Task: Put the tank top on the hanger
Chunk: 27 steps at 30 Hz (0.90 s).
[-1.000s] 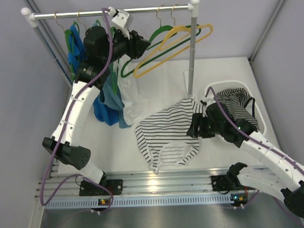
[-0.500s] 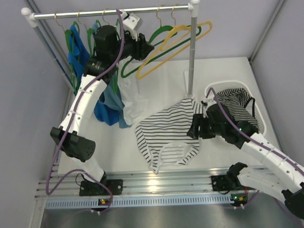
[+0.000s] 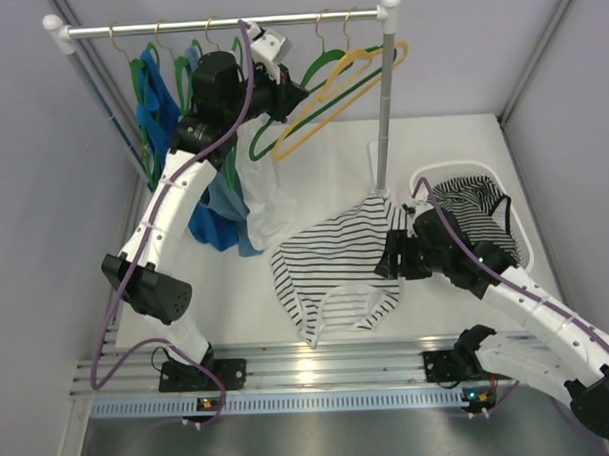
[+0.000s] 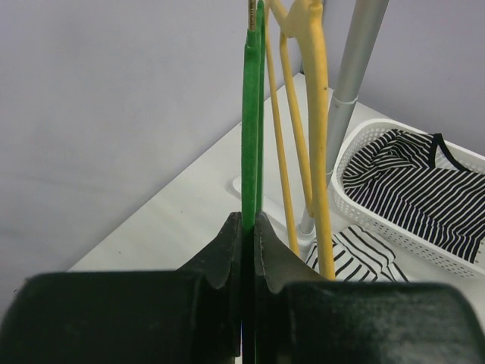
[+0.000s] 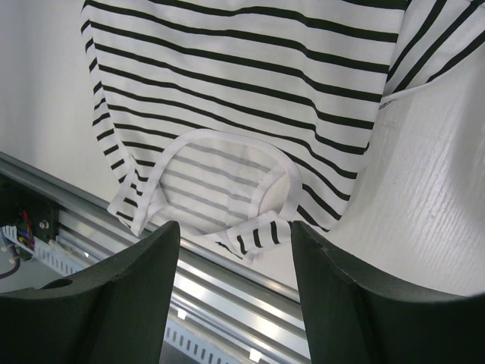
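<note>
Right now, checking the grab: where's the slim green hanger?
Top view, upper centre: green hanger on the metal rail beside the yellow hanger, pinched in the left jaws.

A white counter (image 3: 452,153) carries a clothes rail (image 3: 98,31) of grey metal with white ball ends. Behind the rail and on either side of it stand plain lilac-grey walls (image 3: 478,42). In front of the rail, the counter's near edge ends in a ribbed aluminium strip (image 3: 320,373).

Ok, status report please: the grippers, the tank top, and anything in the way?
Left gripper shut on the hanger. Right gripper open above the tank top, lying on table. Yellow hanger close beside.
</note>
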Tool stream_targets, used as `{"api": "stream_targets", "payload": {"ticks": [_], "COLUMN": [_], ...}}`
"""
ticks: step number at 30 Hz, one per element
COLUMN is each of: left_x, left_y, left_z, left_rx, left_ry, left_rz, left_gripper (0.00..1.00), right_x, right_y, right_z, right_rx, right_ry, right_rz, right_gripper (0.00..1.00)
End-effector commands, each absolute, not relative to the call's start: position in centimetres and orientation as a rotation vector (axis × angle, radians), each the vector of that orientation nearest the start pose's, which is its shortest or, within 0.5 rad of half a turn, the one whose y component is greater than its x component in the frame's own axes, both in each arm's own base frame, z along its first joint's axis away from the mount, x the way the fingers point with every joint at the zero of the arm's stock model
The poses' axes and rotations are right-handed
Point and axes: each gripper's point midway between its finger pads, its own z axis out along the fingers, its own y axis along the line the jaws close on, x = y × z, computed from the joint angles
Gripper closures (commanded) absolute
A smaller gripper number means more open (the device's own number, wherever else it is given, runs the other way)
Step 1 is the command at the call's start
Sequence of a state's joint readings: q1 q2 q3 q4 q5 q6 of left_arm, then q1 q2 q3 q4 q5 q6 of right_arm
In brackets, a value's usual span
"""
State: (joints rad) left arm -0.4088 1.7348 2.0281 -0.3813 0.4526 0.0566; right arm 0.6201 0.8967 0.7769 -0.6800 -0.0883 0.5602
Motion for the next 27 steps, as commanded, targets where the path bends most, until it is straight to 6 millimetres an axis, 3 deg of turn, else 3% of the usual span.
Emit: {"api": "stream_targets", "payload": {"ticks": [1,15,23,27], "left_x": [42.8,40.7,39.4,38.6], "left_y": [-27.1,-24.3,-23.4,-22.6], "left_z": [46.2,52.9,52.3,50.7], "left_rx": [0.729,0.555,0.534,0.500], "left_ry": [1.463,1.313,1.343,1.386], "left_rz": [-0.621,-0.557,-0.549,-0.557], "left_gripper": [0.97,1.00,1.00,1.00], "right_x": [18.4,18.6,18.5,18.5], "right_y": [18.3,18.4,18.4,18.4], "right_z": [15.7,15.7,15.7,15.8], "right_rx": [-0.150,-0.157,-0.163,-0.168], "right_ry": [2.419,2.415,2.415,2.414], "right_rz": [0.683,0.684,0.685,0.689], "right_gripper": [0.39,0.39,0.39,0.39]}}
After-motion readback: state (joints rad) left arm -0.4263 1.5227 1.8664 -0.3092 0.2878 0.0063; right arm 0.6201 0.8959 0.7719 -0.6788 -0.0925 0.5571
